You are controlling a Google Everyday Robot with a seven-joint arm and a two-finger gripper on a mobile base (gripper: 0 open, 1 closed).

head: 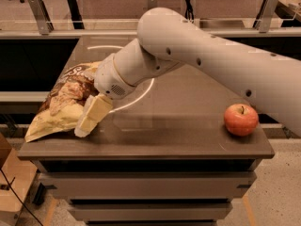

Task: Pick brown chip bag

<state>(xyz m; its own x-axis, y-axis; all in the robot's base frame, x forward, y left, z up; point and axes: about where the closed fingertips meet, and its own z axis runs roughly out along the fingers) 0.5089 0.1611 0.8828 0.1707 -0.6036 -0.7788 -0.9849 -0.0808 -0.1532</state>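
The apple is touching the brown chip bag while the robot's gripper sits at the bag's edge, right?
Not quite. The camera view shows the apple well apart from the brown chip bag, alone near the opposite end of the table. The gripper is indeed at the bag's edge.

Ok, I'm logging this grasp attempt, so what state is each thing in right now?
brown chip bag: lying crinkled on the table's left end, not lifted.
gripper: down at the bag's right edge, against it.
apple: upright, stem up, near the right end, untouched.
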